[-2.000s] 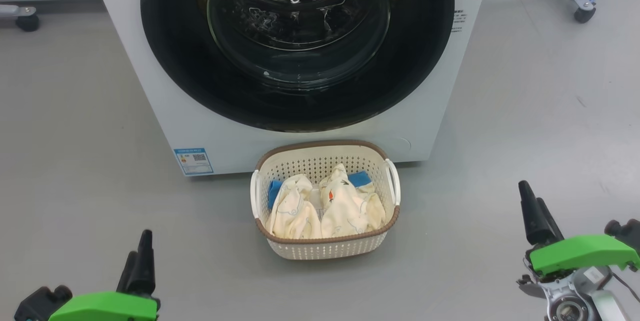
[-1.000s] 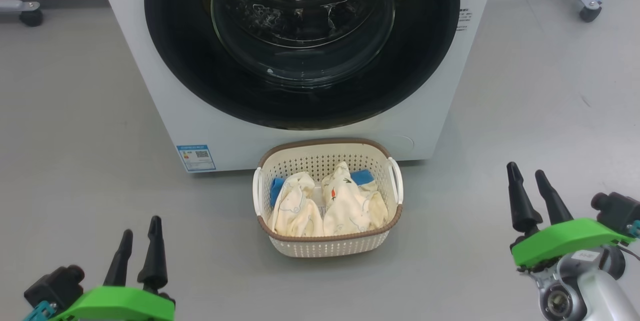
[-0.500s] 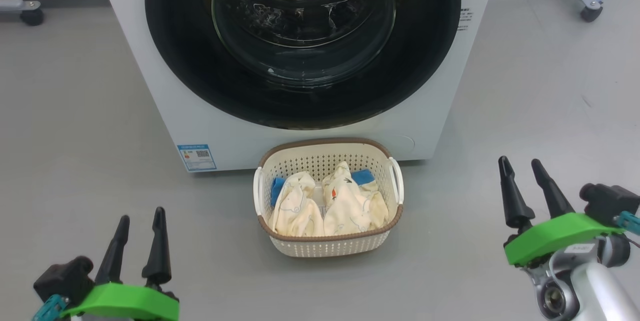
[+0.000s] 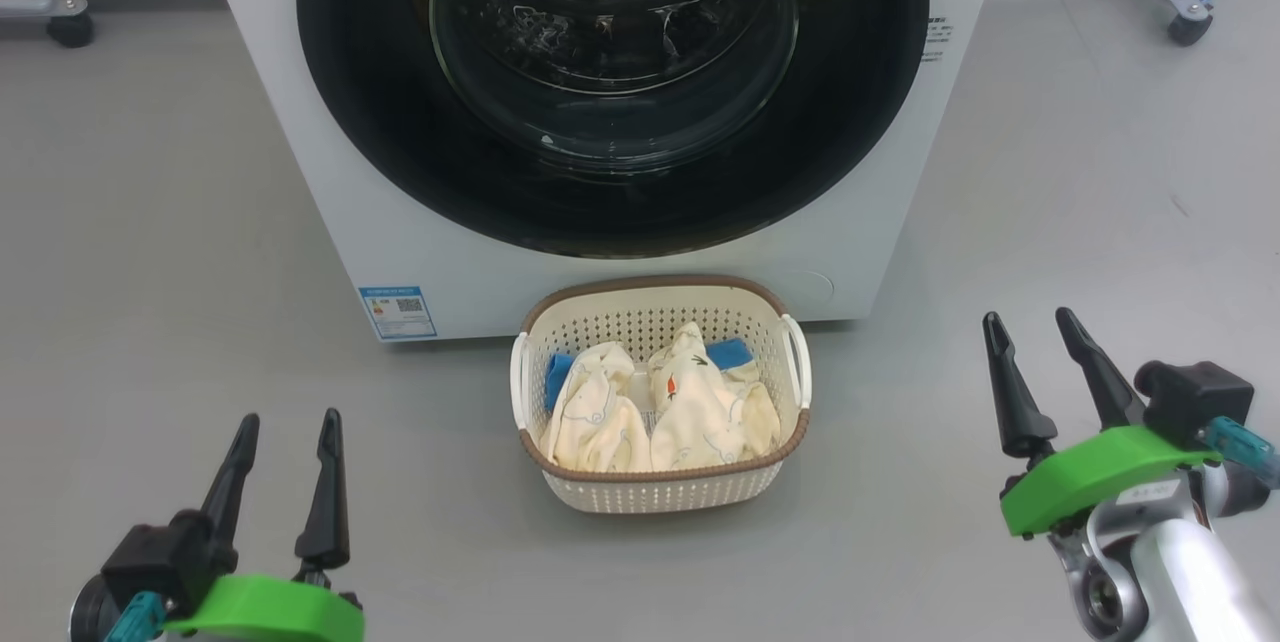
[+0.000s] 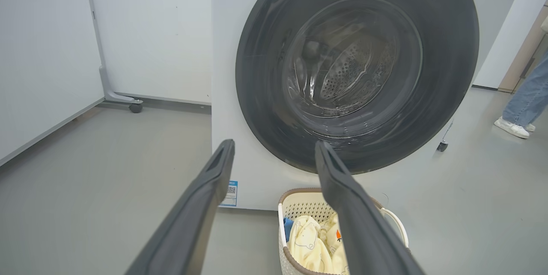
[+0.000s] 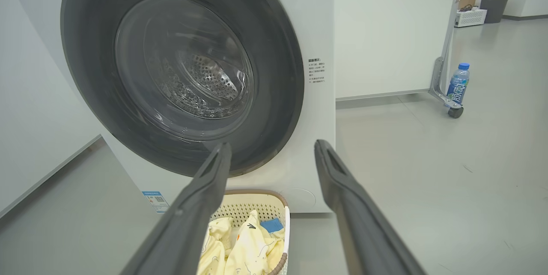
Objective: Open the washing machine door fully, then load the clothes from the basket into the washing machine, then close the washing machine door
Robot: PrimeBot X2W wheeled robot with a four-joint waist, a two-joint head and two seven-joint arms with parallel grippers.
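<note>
Directly behind the basket (image 4: 660,284), holding the clothes (image 4: 690,412), the washing machine door (image 4: 380,122) stands shut, ahead of both sets of fingers (image 4: 1010,392). The left gripper (image 4: 288,419) and right gripper (image 4: 1027,315) flank the basket, jaws spread wide, empty; the right appears nearer the door.

Glossy black washing machine door (image 4: 612,82); perforated plastic basket (image 4: 660,492); soft cloth clothes (image 4: 660,417).

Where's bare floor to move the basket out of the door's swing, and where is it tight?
Bare grey floor lies left of the cream perforated plastic basket, up to the left gripper, and right of it, up to the right gripper. Tight: the basket sits close before the white washing machine, beneath its black-rimmed round glass door.
</note>
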